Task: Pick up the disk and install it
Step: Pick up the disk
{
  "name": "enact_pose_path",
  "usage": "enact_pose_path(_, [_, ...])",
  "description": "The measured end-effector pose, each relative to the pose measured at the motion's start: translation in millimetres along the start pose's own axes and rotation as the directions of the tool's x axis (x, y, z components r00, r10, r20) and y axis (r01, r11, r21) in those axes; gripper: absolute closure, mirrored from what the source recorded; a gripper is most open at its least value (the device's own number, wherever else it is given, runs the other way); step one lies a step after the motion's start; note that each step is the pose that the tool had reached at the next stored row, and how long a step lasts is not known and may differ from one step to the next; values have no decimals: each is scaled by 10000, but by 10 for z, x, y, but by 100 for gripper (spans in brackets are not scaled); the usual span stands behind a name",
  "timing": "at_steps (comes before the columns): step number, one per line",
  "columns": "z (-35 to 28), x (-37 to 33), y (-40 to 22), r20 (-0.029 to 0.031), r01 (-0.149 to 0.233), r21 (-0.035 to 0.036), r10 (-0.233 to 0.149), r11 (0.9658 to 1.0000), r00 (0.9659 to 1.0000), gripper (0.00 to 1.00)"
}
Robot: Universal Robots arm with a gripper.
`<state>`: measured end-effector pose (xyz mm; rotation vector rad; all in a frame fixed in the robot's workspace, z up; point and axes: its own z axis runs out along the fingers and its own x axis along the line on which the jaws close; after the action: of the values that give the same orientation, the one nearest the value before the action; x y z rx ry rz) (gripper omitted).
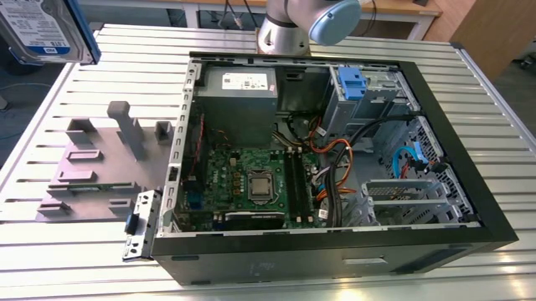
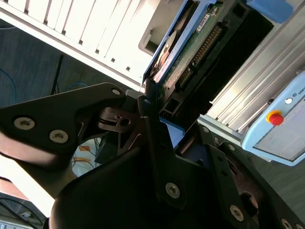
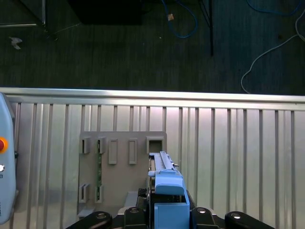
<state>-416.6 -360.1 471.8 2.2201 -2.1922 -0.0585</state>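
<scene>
The claw [image 2: 174,126] pinches the disk [image 1: 40,28] by its blue frame, high over the bench [image 1: 84,251] edge, well apart from the open computer case [image 1: 335,251]. I think it should be carried level and slowly, because the drive bay [image 1: 377,103] looks narrow. Cables lie on the dark floor [image 3: 119,47].

Black screw-studded claw [image 2: 167,119], silver-and-blue arm [image 1: 303,26]
</scene>
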Motion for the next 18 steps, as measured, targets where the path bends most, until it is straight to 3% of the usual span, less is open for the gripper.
enact_pose_path(18, [-52,-1,2,-3,0,0,0,10000,10000,64])
